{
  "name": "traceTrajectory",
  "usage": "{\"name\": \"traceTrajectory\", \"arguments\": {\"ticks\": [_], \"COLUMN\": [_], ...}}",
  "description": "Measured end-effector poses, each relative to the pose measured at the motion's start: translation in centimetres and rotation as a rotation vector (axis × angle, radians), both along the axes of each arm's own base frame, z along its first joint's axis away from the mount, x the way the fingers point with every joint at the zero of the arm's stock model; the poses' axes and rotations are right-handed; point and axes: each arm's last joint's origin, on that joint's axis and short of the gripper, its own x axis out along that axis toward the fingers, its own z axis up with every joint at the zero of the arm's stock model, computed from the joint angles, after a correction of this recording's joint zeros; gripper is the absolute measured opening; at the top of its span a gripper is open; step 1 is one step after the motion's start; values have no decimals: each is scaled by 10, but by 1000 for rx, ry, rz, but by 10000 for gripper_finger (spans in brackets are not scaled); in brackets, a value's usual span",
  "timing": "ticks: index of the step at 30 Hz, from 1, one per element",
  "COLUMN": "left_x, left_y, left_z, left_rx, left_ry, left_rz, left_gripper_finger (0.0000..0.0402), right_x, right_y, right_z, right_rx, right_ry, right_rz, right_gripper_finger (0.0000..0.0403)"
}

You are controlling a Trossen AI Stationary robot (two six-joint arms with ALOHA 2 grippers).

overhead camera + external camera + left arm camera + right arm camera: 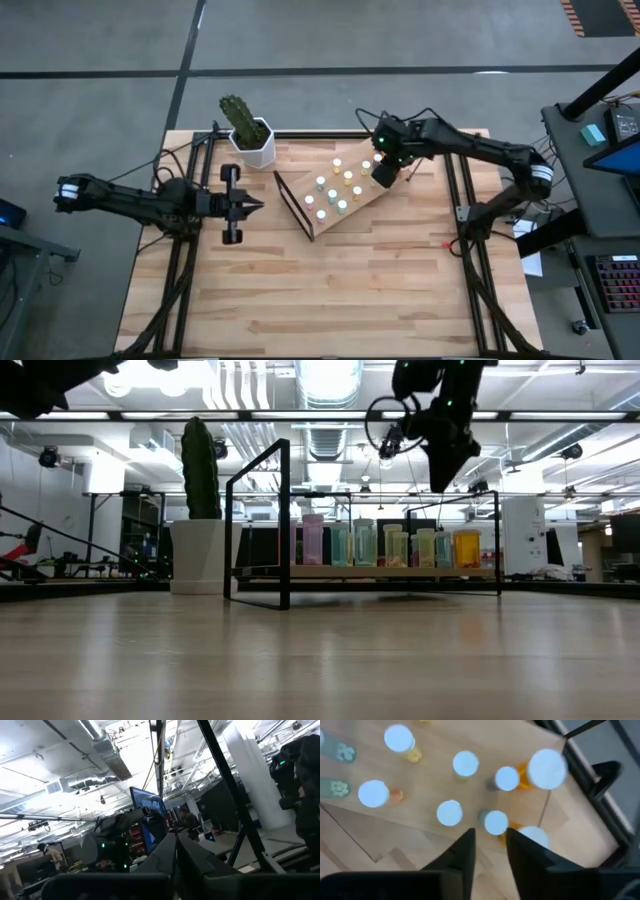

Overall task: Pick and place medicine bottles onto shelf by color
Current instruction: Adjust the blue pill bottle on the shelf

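A wooden table (330, 290) carried a tilted light-wood shelf (372, 203) on a black wire frame, standing near the table's far edge. About a dozen small bottles (341, 206) stood in rows on the shelf, their caps all white from above. From table height their bodies looked pink, pale green and orange (466, 548). A white pot holding a cactus (247, 131) sat just beside the shelf, on its left.

The right gripper (383, 173) hung above the shelf's right end, clear of the bottles below it. Its fingers (461, 854) stood slightly apart with nothing between them, pointing down at the white caps (495, 822).

The left gripper (252, 205) waited to the left of the shelf, well apart from it, pointing toward it. Its fingers (162, 851) were pressed together and held nothing.
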Motion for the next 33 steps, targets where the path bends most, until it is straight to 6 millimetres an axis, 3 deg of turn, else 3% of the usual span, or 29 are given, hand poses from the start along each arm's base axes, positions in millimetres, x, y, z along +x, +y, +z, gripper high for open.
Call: {"name": "traceTrajectory", "arguments": {"ticks": [6, 13, 22, 33], "left_x": [5, 5, 5, 5], "left_y": [0, 0, 0, 0], "left_z": [-4, -4, -4, -4], "left_rx": [1, 0, -1, -2], "left_ry": [29, 26, 26, 25], "left_rz": [19, 19, 18, 17], "left_gripper_finger": [0, 0, 0, 0], "right_x": [12, 20, 17, 17], "right_y": [-9, -15, -33, -33], "right_z": [-22, -38, -49, -53], "right_rx": [39, 66, 82, 81], "right_ry": [65, 110, 144, 153], "right_rz": [-21, -52, -101, -82], "right_gripper_finger": [152, 188, 199, 194]}}
